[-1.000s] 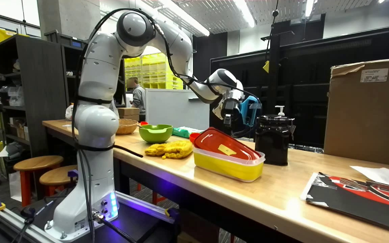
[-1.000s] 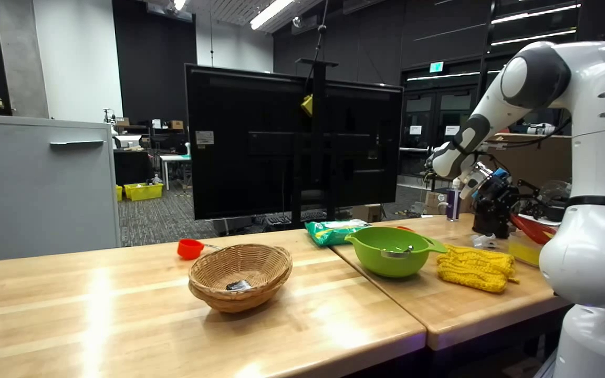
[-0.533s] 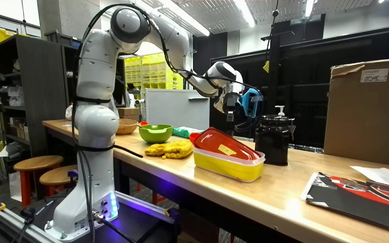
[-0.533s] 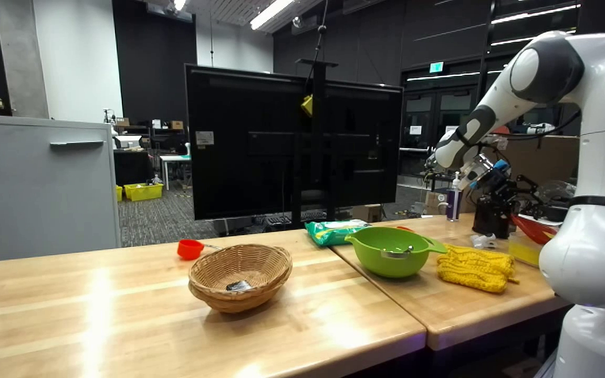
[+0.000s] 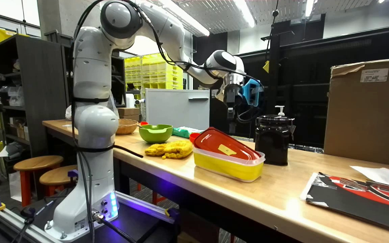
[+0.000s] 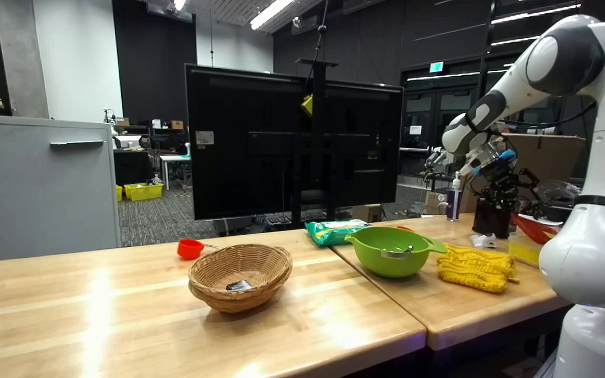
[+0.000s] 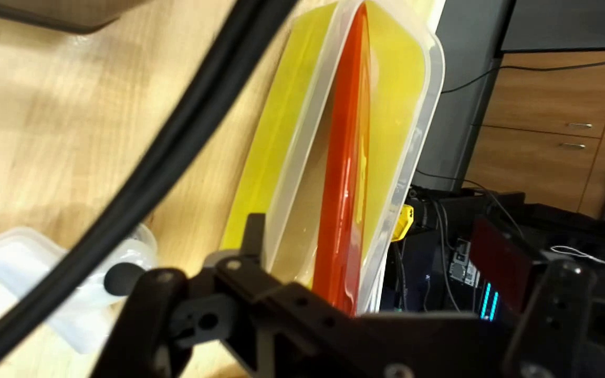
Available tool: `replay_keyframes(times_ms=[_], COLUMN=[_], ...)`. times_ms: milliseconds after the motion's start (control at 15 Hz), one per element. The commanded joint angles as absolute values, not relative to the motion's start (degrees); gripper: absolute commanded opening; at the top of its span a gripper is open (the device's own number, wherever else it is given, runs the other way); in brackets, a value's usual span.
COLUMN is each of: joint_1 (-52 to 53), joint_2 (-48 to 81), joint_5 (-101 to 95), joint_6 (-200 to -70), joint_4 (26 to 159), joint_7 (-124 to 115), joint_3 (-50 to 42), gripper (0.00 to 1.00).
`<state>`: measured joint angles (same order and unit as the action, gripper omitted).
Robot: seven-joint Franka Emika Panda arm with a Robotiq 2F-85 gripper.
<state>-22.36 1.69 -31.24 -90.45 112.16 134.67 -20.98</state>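
My gripper [image 7: 373, 236] stands open, its fingers [image 7: 254, 233] wide apart with nothing held between them. In the wrist view the red lid [image 7: 342, 194] shows beyond the gap, leaning on edge inside the yellow container [image 7: 260, 168] with its clear rim. From an exterior view the gripper [image 5: 231, 125] hangs above and behind the tilted red lid [image 5: 228, 145] and container [image 5: 226, 165], apart from both. A black canister [image 5: 272, 145] is just to the right. In an exterior view the gripper [image 6: 502, 189] is partly lost against dark things behind it.
A yellow knitted cloth [image 6: 476, 268], a green bowl [image 6: 389, 257], a wipes pack [image 6: 331, 233] and a wicker basket [image 6: 239, 299] share the tables. Near the canister are a pump bottle [image 6: 454, 203] and a clear plastic piece [image 7: 34, 262]. A large cardboard box [image 5: 366, 114] stands at right.
The arm's elbow has risen and drawn back, and the wrist has lifted, with the gripper turning to point more straight down. The container, lid and other table things have not moved.
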Motion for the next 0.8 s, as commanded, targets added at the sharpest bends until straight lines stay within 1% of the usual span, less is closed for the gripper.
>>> replay_keyframes(times_ms=[0,733], joint_1=[-22.6,-22.5], joint_2=[-2.5,-9.6], joint_5=[-28.8,-24.5], joint_6=[-92.0,-91.4], joint_4=[113.2,112.9], joint_7=[134.0,134.7], joint_3=[-21.7,-24.3], gripper=[1.0,1.0])
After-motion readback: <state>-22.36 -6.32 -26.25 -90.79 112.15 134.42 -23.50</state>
